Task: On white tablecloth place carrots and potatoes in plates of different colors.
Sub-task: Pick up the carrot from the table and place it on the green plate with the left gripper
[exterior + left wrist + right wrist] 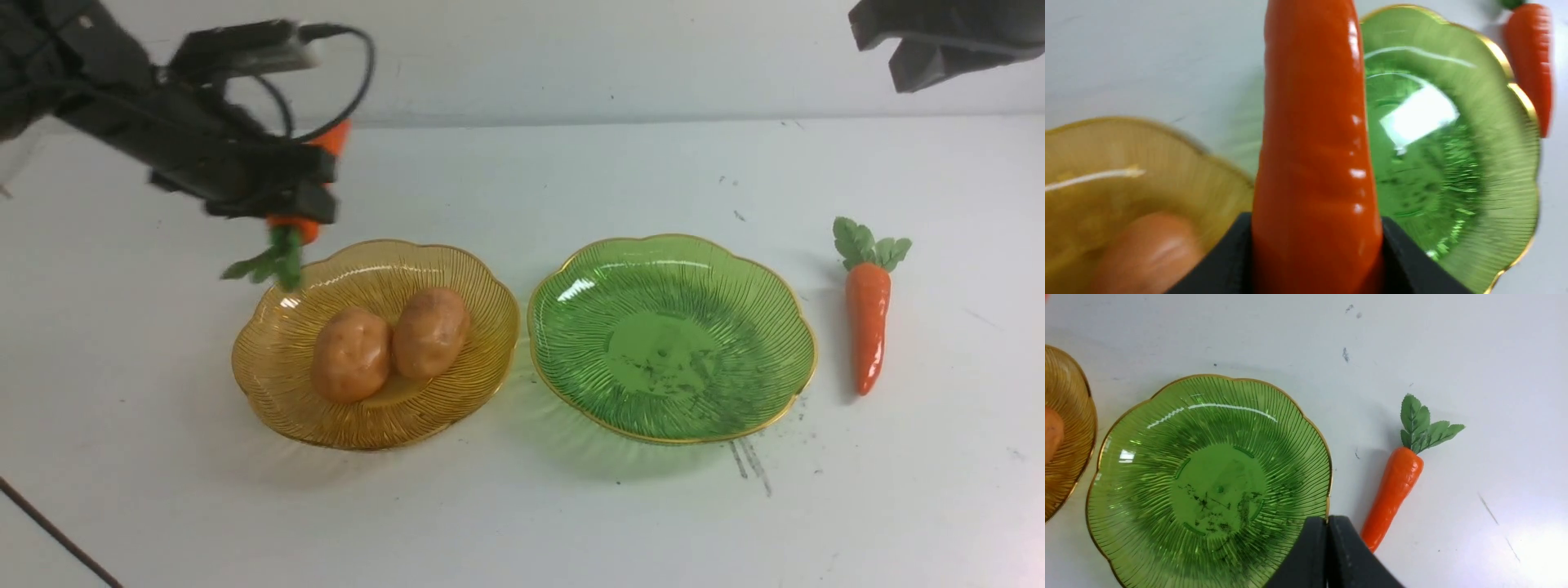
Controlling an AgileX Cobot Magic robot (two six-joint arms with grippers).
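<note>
L gripper (310, 188) clamped on carrot (1314, 143), by amber plate (269, 351); R gripper (1327, 524) jaws together.

On the desk's white tablecloth (522, 523) a green plate (669, 343) is set; an amber plate (367, 269) is placed just left of it, a carrot (867, 327) near its right.

Bkgd: wall (571, 57) seen across top of front view; pale grey-white, plain, matte. A few faint dark specks noted on tablecloth, nr wall's lower border. Lower border runs straight, approx. horiz., across full frame width.

Thin dark line (57, 531) seen at bottom-left corner, front view. It runs diag. from left edge down to bottom edge. Cord or rod: cannot be determined.
</note>
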